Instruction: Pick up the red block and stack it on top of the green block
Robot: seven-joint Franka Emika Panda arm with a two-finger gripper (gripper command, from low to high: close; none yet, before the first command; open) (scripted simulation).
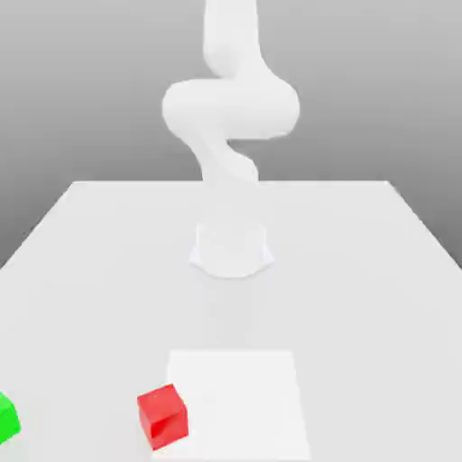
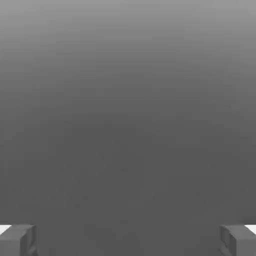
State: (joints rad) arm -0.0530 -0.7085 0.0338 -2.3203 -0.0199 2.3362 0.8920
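Note:
The red block (image 1: 162,415) sits on the white table near the front, toward the exterior view's left. Further to that side, the green block (image 1: 7,420) stands at the picture's border, partly cut off. The two cubes are well apart. In the hand view my gripper (image 2: 128,240) is open: its grey fingertips (image 2: 17,240) stand at the two far corners with nothing between them, and only a plain grey background lies ahead.
The white arm rises from its round base (image 1: 232,248) at the table's middle and bends upward out of the picture. A brighter white square patch (image 1: 239,401) lies flat on the table (image 1: 361,271), just beside the red block.

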